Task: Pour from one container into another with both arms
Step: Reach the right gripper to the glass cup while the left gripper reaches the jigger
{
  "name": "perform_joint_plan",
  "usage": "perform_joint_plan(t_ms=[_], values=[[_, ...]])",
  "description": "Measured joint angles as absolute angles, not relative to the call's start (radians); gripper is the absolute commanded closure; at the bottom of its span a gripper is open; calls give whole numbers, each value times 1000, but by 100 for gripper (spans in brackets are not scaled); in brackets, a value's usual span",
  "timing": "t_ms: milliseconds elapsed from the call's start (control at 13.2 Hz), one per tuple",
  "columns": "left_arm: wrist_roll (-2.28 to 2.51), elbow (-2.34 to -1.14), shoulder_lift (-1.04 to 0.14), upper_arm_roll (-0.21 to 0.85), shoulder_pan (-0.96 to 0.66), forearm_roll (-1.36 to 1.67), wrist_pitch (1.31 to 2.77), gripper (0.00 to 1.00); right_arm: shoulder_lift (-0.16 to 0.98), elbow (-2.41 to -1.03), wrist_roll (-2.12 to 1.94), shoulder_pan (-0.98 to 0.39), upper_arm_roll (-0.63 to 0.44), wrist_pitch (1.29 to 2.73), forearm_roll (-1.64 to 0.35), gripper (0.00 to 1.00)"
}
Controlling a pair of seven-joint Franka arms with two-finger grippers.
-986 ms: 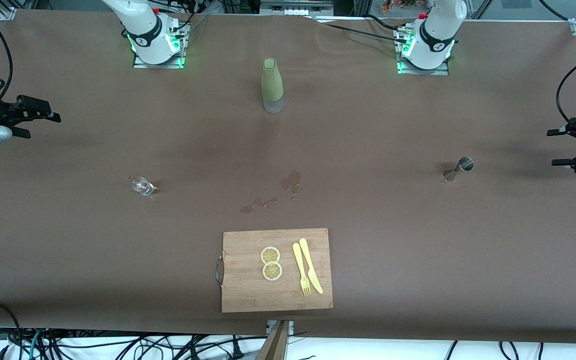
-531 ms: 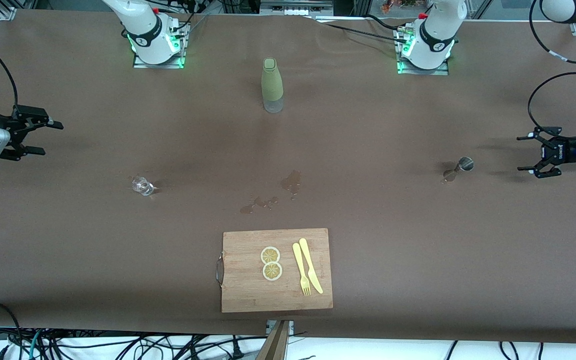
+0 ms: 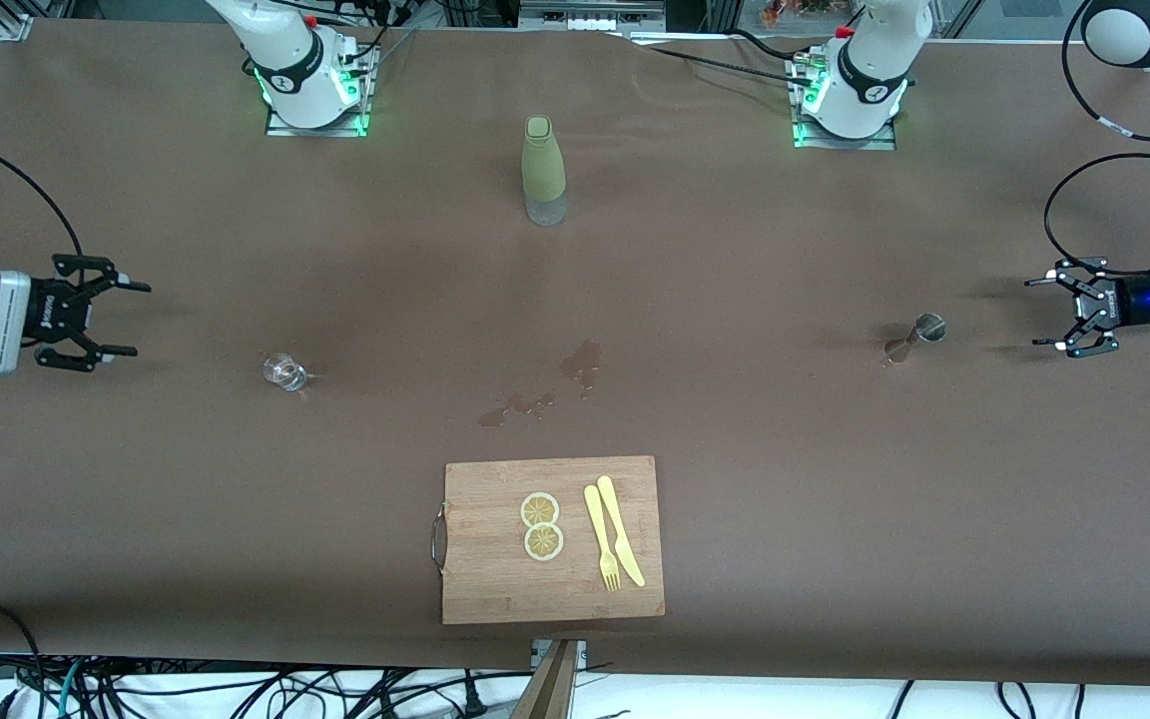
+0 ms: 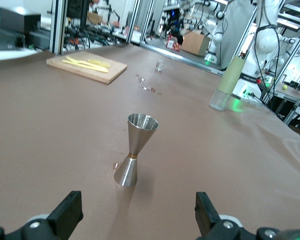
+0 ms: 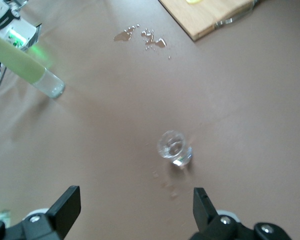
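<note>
A steel jigger [image 3: 916,336] [image 4: 133,150] stands upright toward the left arm's end of the table. My left gripper [image 3: 1044,314] [image 4: 137,222] is open and level, pointing at the jigger with a gap between them. A small clear glass [image 3: 285,371] [image 5: 174,148] stands toward the right arm's end. My right gripper [image 3: 131,319] [image 5: 135,210] is open, empty, and aimed toward the glass from the table's end, still apart from it.
A green sleeved bottle [image 3: 543,172] stands between the two bases. Spilled liquid [image 3: 555,384] marks the middle of the table. A wooden cutting board [image 3: 552,539] with lemon slices [image 3: 541,525], a yellow fork and knife [image 3: 613,534] lies near the front edge.
Both grippers swung in from the table's ends and lowered: the left one levelled toward the jigger, the right one toward the glass. The objects have stayed put.
</note>
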State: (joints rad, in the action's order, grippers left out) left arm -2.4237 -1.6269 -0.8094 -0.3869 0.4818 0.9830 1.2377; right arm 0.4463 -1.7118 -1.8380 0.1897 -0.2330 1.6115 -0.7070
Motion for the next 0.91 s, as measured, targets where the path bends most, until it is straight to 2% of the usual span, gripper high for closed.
perform_joint_plan(t_ms=[455, 910], values=[[-2614, -1629, -958, -334, 488, 1049, 1160, 0, 657, -1714, -2272, 217, -233, 1635, -978, 0], [-2640, -1626, -997, -265, 464, 1049, 1156, 0, 799, -1736, -2508, 189, -219, 1630, -1157, 0]])
